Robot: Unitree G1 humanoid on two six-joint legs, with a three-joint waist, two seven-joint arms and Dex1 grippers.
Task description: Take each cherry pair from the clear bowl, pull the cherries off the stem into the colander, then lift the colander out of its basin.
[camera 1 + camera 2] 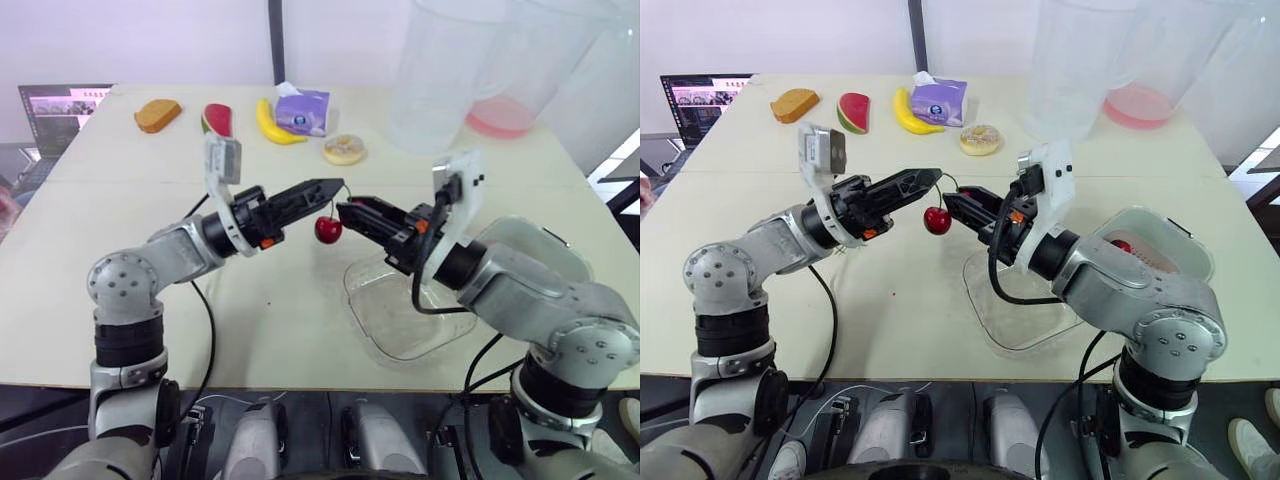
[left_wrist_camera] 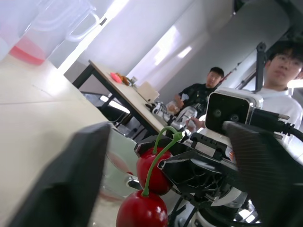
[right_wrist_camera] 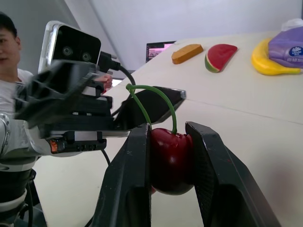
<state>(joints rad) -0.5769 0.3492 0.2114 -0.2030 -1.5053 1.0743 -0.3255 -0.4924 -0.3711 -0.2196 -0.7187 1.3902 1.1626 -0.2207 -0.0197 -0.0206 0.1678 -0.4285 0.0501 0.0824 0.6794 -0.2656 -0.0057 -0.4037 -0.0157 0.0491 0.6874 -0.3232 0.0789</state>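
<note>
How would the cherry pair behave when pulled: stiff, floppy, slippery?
The stem arcs thinly, so it probably bends rather than resists. The cherry looks glossy and round between the fingers of the right gripper; it may slip or bruise.

The right gripper (image 3: 170, 137) has its two black fingers (image 3: 130, 179) pressed against either side of a dark red glossy cherry (image 3: 171, 161), which sits upright between them. A thin green forked stem (image 3: 163, 97) arches up from the cherry to a knot lying just in front of the tip of the left gripper (image 3: 165, 97); its other arm runs down behind one finger. A person in a white shirt (image 3: 7, 90) sits behind that arm. Further back on the pale cream table (image 3: 265, 127) lie an orange bread slice (image 3: 187, 53), a red watermelon wedge (image 3: 219, 56), a yellow banana (image 3: 262, 60) and a purple tissue pack (image 3: 289, 46), with an open laptop (image 3: 158, 47) at the edge.
</note>
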